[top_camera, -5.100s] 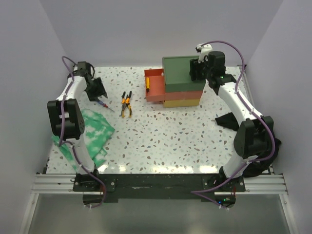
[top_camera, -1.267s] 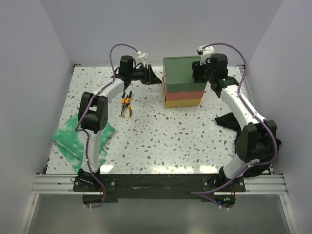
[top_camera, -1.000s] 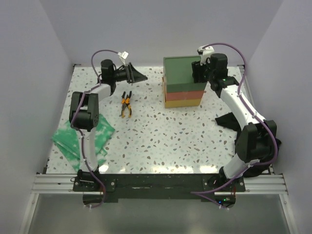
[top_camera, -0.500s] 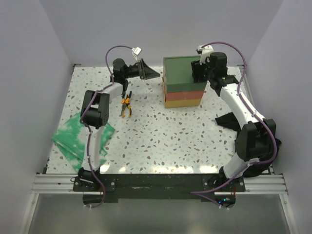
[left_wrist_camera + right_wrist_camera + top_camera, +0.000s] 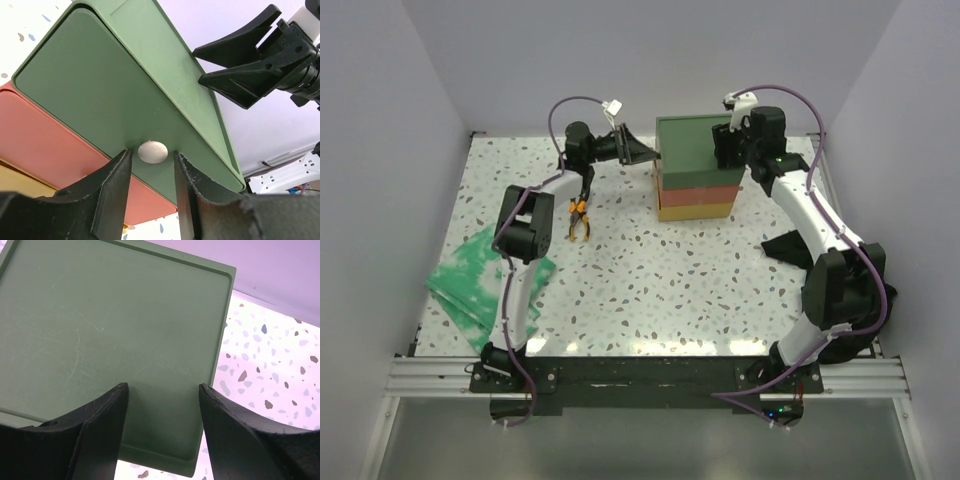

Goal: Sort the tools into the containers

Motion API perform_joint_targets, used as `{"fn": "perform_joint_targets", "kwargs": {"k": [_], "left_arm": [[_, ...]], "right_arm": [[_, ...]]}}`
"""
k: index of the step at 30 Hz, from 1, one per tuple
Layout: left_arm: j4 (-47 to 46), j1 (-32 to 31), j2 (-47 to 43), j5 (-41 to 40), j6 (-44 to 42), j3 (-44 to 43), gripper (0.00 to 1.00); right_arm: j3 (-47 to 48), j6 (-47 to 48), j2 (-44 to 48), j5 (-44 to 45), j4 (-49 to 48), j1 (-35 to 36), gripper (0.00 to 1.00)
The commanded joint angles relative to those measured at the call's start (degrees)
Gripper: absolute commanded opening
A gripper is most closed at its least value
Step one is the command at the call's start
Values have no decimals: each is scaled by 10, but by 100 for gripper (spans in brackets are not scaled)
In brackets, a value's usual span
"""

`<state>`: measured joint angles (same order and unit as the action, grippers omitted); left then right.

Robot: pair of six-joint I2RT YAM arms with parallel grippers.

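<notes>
Narrowly, left hand (image 5: 151,156) astride green drawer knob (image 5: 152,151), slim gaps.

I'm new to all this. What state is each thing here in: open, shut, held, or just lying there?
Green drawer: shut.
Red drawer: shut.
Yellow drawer: shut.
Left gripper: open, jaws either side of the green drawer's knob.
Right gripper: open over the green top, holding nothing.
Pliers: lying loose, unheld.
Green cloth: lying rumpled, untouched.
Black cloth: lying untouched.
</notes>
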<state>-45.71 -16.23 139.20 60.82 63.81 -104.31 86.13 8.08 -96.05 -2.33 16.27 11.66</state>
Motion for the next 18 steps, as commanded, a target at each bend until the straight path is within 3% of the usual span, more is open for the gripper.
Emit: {"fn": "perform_joint_targets", "kwargs": {"k": [1,9,13,18], "left_arm": [[-5,-13,4,-26,-22,-23,42],[5,-13,-2,-40,-34,-24,30],[-4,-10,-10,-24,-43,-25,16],[-34,18,-46,5,-33,28,7]], "right_arm": [[-32,22,-27,16,105,-1,63],[-48,21,-19,17,100,-1,63],[-54,23,-17,17,98,0,63],[-59,25,-16,18,94,-1,64]]}}
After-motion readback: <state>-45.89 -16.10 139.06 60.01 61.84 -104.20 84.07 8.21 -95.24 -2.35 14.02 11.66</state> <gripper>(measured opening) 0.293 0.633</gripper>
